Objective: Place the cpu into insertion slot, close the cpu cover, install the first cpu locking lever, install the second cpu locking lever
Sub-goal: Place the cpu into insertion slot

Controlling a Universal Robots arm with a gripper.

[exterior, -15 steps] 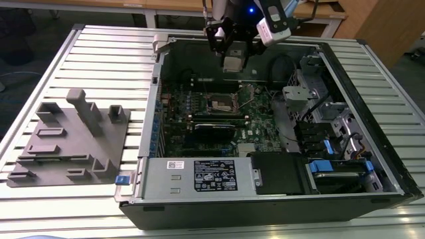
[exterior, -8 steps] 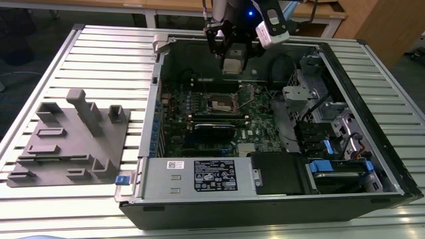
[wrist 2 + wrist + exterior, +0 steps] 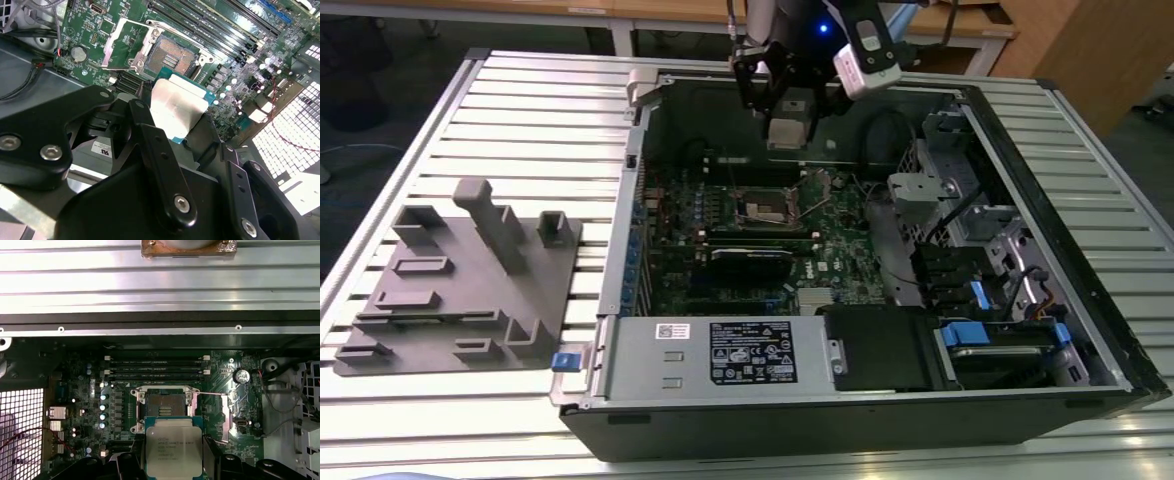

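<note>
**A:** Exterior view first: where is the chip?

**B:** The black gripper (image 3: 781,105) hangs over the far end of the open black computer case (image 3: 854,430). Its fingers are closed on the small, flat, square, silver-topped cpu (image 3: 787,130). The chip is in the air above the green motherboard (image 3: 674,260), apart from the square insertion slot (image 3: 767,205). A grey moulded fixture (image 3: 454,290) lies well apart on the slatted metal surface (image 3: 534,100).

**A:** And the second wrist view?

**B:** The black fingers (image 3: 150,140) pinch the cpu by two opposite edges. Beyond it the insertion slot is bare, with the thin silvery cpu cover (image 3: 120,45) swung open beside it.

**A:** First wrist view?

**B:** The cpu hangs short of the slot. The long black memory slots (image 3: 157,367) lie past it, and a white perforated panel (image 3: 22,425) is off to one side.

**A:** What might go wrong?

**B:** I judge a tilted or rotated descent to be the main risk, because a corner would land on the socket contacts and bend them. The edge grip looks narrow, so the chip could slip. The open cover stands just beside the path and could catch a finger.
</note>
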